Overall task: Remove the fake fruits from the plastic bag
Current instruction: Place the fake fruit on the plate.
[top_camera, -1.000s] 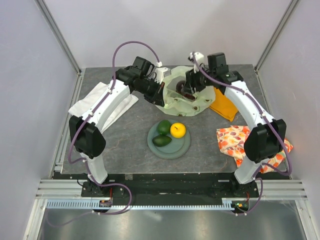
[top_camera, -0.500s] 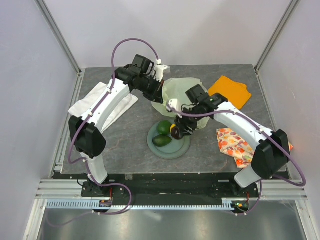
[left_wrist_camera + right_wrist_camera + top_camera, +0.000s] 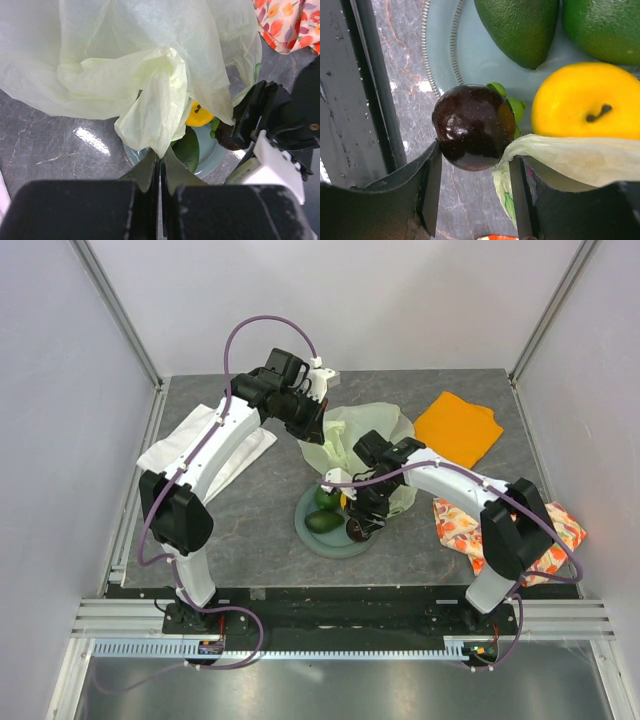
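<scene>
Inside the right claw (image 3: 474, 157) sits the dark maroon fruit (image 3: 472, 125), pinched right over the plate (image 3: 465, 55) rim, with the citrus (image 3: 580, 100) and two green fruits (image 3: 520, 25) just beyond it. Here's the trouble: a fold of the plastic bag (image 3: 565, 155) is trapped against one finger. On release, that film could tug the fruit and roll it onto the worktop (image 3: 400, 100). The left claw (image 3: 160, 167), pressed tight on the bag's edge, holds it above the plate.

I count four fruits: two green fruits (image 3: 522, 27) (image 3: 605, 25), one yellow fruit (image 3: 585, 102) and one maroon fruit (image 3: 472, 127). There is one bag (image 3: 100, 50) and one plate (image 3: 475, 75). Three cloths: one white cloth (image 3: 165, 450), one orange cloth (image 3: 458, 428), one printed cloth (image 3: 455, 523).
</scene>
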`<action>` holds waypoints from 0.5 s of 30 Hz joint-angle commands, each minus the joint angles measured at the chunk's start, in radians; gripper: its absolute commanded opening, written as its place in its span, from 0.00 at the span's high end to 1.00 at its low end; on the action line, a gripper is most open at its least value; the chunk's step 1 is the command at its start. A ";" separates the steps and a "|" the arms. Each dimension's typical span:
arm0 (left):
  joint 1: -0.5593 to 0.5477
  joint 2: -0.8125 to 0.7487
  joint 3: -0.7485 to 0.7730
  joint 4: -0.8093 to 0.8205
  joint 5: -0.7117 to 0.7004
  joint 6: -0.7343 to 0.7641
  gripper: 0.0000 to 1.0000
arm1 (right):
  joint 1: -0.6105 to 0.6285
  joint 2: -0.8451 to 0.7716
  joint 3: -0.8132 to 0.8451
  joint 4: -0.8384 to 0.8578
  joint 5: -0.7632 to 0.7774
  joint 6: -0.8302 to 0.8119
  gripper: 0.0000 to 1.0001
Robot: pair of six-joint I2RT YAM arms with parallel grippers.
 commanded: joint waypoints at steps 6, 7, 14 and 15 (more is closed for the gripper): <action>-0.005 0.011 0.051 0.013 0.016 0.033 0.98 | 0.027 0.077 0.084 -0.023 0.016 0.042 0.32; -0.005 0.009 0.051 0.013 0.018 0.031 0.98 | 0.025 0.073 0.093 -0.024 0.022 0.044 0.27; -0.005 0.005 0.088 0.011 0.032 0.033 0.98 | 0.001 0.030 0.156 -0.130 0.093 0.053 0.12; -0.005 0.002 0.088 0.011 0.035 0.034 0.99 | -0.005 0.024 0.164 -0.145 0.104 0.051 0.12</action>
